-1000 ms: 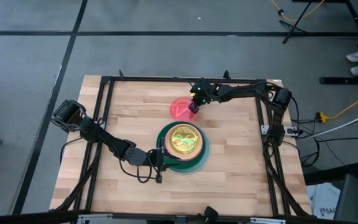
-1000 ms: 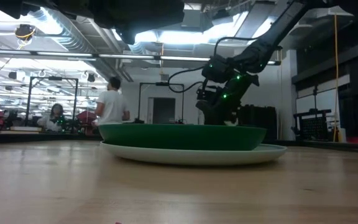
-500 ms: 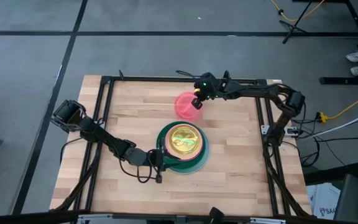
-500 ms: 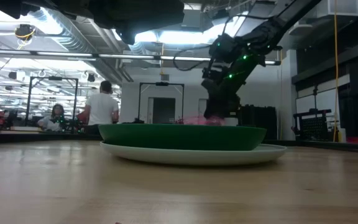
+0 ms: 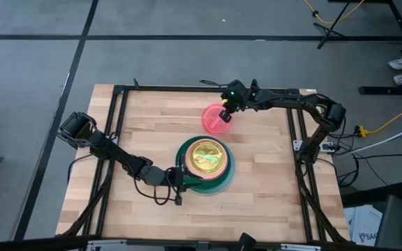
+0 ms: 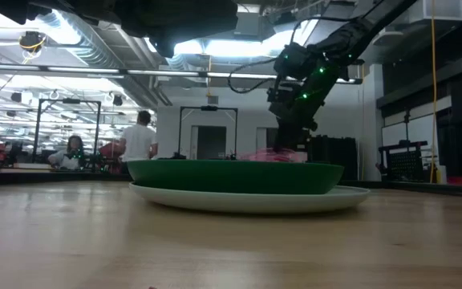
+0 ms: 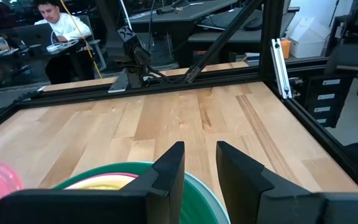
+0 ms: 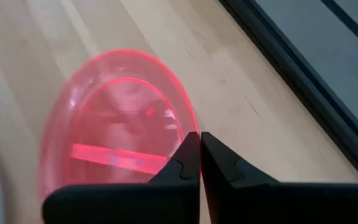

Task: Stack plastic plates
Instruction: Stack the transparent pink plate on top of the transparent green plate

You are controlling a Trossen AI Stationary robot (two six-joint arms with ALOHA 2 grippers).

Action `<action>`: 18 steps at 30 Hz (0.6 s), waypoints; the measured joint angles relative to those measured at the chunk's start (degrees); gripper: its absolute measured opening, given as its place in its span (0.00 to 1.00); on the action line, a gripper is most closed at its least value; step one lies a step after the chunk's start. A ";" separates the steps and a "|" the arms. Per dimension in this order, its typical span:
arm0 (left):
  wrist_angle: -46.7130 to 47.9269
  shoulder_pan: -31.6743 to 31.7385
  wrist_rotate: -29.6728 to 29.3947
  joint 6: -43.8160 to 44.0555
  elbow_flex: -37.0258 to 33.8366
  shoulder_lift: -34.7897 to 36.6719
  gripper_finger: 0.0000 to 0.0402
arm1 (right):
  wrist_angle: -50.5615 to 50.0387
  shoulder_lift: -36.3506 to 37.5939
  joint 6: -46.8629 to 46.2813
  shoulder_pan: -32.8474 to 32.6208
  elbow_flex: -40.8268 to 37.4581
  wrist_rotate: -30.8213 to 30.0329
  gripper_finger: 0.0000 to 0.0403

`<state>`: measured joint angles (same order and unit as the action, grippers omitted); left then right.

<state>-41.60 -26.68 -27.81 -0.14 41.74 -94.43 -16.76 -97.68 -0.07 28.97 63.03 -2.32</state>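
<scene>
Now we are carrying pink plate (image 5: 217,118), right fingers (image 8: 191,163) pinching its rim, beyond yellow-topped stack (image 5: 206,164) on worktop (image 5: 152,125). Not yet over stack. Left fingers (image 7: 169,171) waiting parted beside stack.

Robotics lab (framed workbenches (image 7: 166,81), ceiling ducts (image 6: 79,44))

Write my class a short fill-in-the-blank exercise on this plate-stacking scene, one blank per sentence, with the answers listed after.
1. The right gripper is shut on the rim of the small ____ plate.
2. The stack has a pale blue plate under a dark ____ one.
3. The left gripper sits at the stack's edge with its fingers ____.

Answers: pink; green; open
</scene>
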 joint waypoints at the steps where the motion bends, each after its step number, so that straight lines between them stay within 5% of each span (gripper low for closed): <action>1: 0.00 0.01 0.00 0.01 0.00 0.00 0.21 | 0.16 -0.32 0.00 0.06 -0.44 -0.02 0.00; 18: -0.46 0.15 -0.02 0.06 0.00 0.00 0.21 | 6.76 -1.23 -0.23 -0.07 -12.58 -0.14 0.03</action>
<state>-42.06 -26.52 -27.83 -0.08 41.74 -94.43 -10.00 -98.91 -0.30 28.91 50.46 -2.46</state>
